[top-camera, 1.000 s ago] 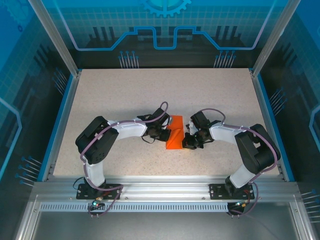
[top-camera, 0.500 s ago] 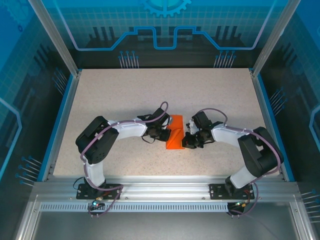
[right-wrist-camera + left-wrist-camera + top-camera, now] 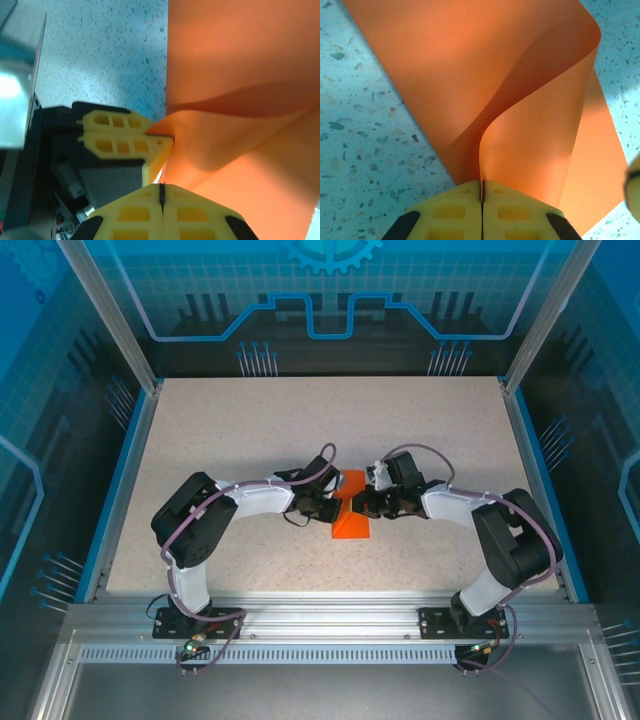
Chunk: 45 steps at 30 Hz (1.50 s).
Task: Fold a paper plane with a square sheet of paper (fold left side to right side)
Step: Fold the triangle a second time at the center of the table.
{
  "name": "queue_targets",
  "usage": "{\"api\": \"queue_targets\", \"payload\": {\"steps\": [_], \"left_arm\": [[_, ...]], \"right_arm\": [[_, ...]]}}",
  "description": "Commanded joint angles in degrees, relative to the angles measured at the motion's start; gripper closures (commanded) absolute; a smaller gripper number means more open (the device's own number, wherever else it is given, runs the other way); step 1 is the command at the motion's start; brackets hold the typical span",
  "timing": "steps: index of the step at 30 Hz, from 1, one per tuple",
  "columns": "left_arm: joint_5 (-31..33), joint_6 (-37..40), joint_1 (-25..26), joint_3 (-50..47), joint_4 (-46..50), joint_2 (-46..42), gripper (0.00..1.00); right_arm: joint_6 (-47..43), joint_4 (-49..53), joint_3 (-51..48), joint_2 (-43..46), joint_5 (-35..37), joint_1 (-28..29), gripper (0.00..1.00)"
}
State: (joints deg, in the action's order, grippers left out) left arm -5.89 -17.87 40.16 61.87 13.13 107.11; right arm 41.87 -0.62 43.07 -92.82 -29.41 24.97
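Top external view has the table beneath everything, with the square sheet of paper near the table's middle, a little toward its near edge. My left gripper is pinched tight on a flap of the halved sheet, brought over from the right to the left edge and still curling at the right side. My right gripper is closed too; whether on paper I cannot tell. I judge the sheet is already folded in half and a dart fold is under way.

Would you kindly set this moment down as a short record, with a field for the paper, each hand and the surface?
square sheet of paper: orange, one side lifted and curled over, not pressed flat
left hand: shut on the curled-over flap of the paper
right hand: shut, tips at the paper beside the left hand; grip unclear
table: speckled, the paper lies on it
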Motion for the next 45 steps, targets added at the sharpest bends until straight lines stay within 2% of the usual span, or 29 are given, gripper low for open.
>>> {"api": "queue_targets", "payload": {"steps": [1,13,34,40,45], "left_arm": [[-1.2,0.6,-0.1,-0.7,0.0,1.3,0.94],[-1.3,0.8,0.2,-0.2,0.3,1.6,0.93],[-1.3,1.2,0.4,0.0,0.8,1.2,0.93],[-1.0,1.4,0.4,0.0,1.5,0.2,0.89],[0.6,1.7,0.4,0.7,3.8,-3.5,0.81]], "right_arm": [[0.9,-2.4,2.3,-2.4,-1.7,0.4,1.00],[-0.1,-0.7,5.0,-8.3,-1.1,1.2,1.00],[-4.3,6.1,4.6,-9.5,4.3,1.3,1.00],[-4.5,7.7,4.0,-9.7,5.6,1.3,1.00],[-4.1,7.8,2.9,-9.5,6.2,1.3,1.00]]}}
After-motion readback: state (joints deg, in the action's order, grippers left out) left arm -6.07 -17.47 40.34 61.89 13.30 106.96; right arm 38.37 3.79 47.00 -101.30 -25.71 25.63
